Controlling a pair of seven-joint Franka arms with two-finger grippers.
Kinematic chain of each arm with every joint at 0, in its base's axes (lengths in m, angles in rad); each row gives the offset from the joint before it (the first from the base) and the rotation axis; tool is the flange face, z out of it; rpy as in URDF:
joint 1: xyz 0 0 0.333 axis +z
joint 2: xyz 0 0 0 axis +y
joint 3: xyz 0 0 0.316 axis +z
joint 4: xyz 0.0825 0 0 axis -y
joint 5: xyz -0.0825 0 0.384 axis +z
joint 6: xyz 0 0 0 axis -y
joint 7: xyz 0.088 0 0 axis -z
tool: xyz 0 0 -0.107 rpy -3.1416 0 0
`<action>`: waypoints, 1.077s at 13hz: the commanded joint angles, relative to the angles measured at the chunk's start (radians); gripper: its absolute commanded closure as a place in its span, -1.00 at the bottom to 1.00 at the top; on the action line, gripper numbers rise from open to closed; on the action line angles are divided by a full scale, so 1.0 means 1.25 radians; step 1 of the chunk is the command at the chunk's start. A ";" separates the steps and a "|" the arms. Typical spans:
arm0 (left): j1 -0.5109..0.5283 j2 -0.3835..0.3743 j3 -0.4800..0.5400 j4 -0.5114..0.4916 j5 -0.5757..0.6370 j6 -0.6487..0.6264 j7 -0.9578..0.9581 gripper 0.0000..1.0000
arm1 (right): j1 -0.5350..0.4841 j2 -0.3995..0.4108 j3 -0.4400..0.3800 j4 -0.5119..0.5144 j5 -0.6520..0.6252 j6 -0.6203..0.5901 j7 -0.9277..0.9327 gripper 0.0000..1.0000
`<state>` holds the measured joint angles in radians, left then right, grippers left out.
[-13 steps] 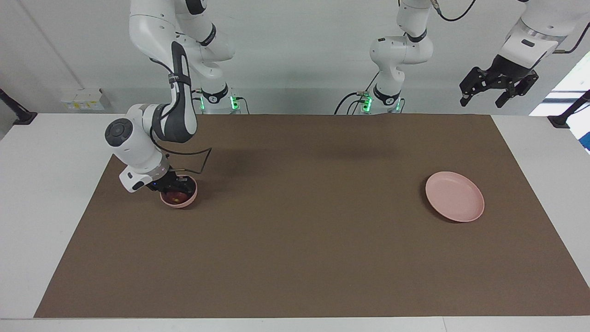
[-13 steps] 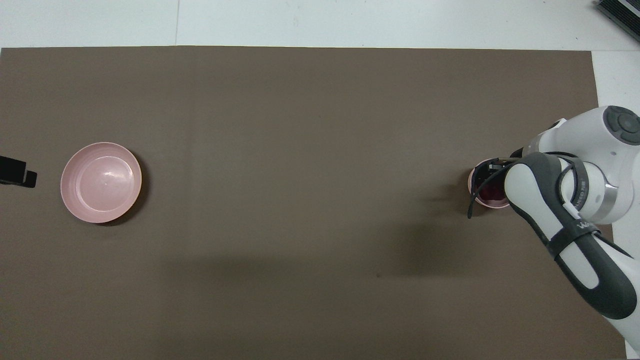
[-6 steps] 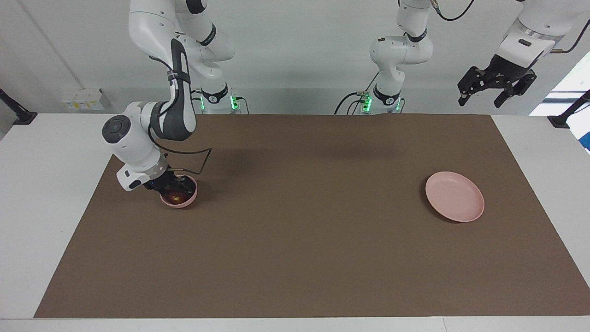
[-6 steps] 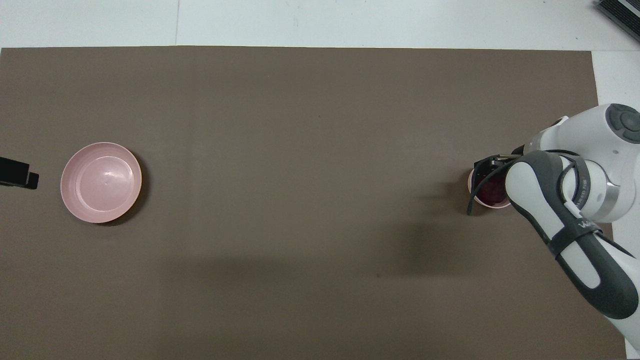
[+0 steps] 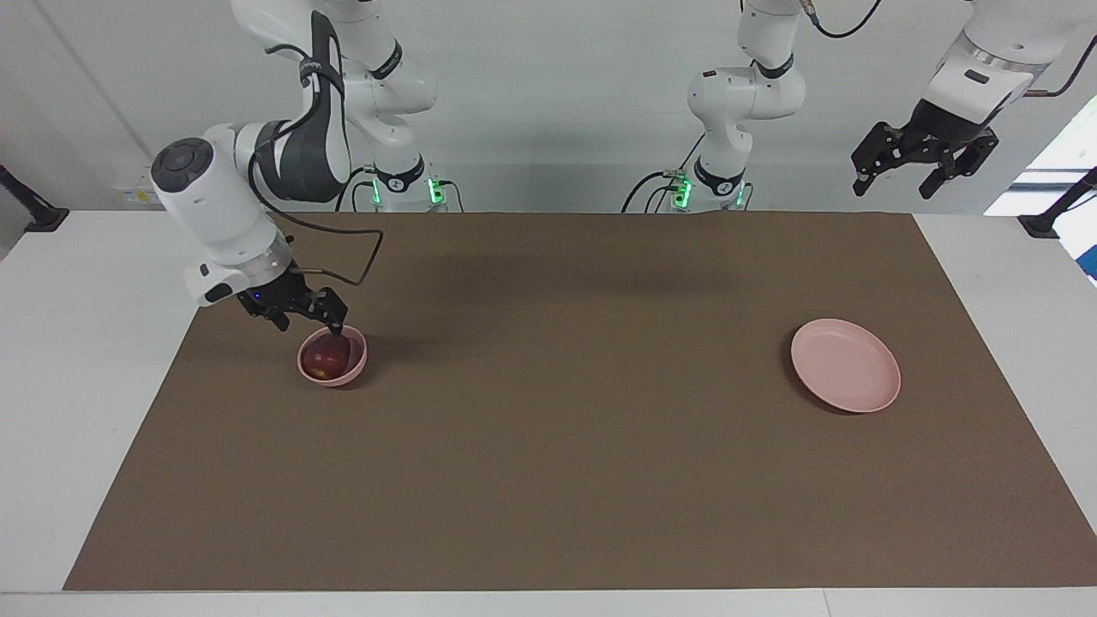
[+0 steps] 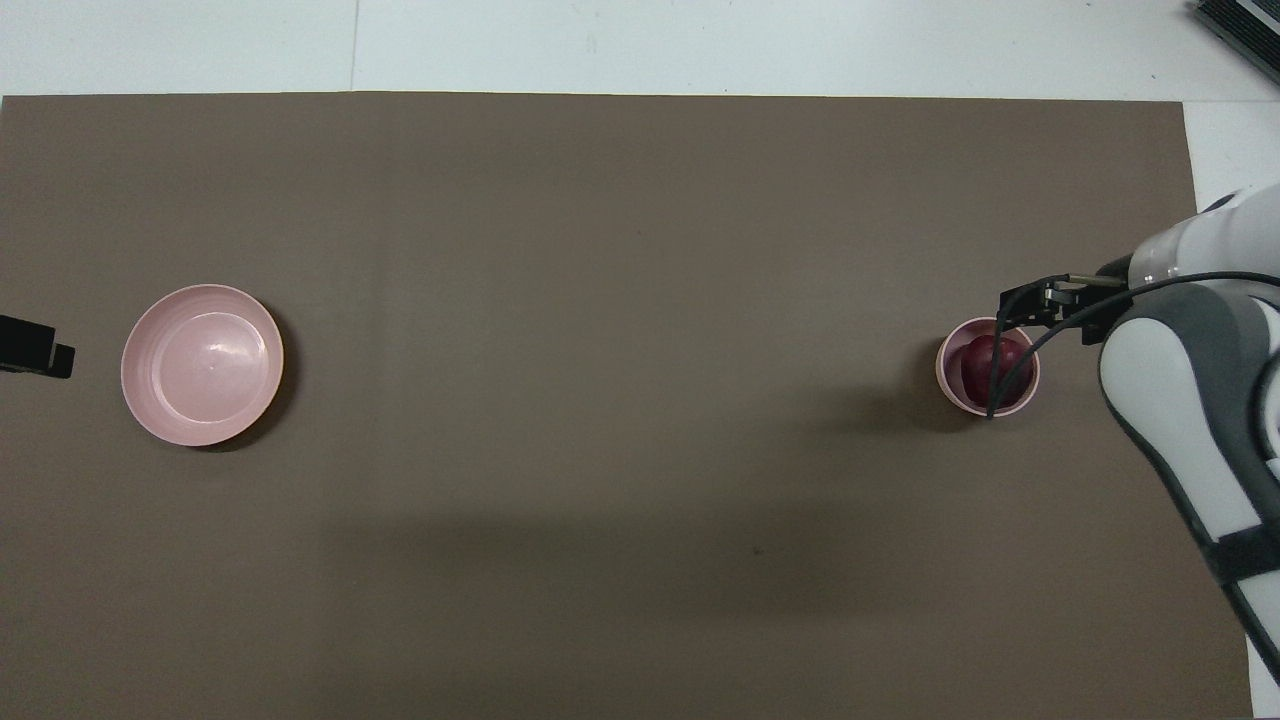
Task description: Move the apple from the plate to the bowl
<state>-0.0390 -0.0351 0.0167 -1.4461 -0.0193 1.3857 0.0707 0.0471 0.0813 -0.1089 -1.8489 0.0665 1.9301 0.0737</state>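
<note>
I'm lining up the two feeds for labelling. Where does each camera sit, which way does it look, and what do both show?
Facing view: high across the table, looking at the robots; both arms show in part, right end effector open above the bowl, left end effector waiting raised.
Overhead view: above the robots' end, looking steeply down and forward; right forearm and left end effector's tip show.
Shared: bowl, apple in it, plate, half a turn apart.
</note>
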 commanded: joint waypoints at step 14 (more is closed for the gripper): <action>0.005 -0.020 -0.001 -0.025 0.004 0.009 0.000 -1.00 | -0.009 -0.128 -0.026 0.273 -0.067 -0.416 -0.102 -1.00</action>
<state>-0.0389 -0.0356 0.0178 -1.4463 -0.0193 1.3857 0.0706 0.0444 -0.0698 -0.1386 -1.5077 0.0206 1.4405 0.0239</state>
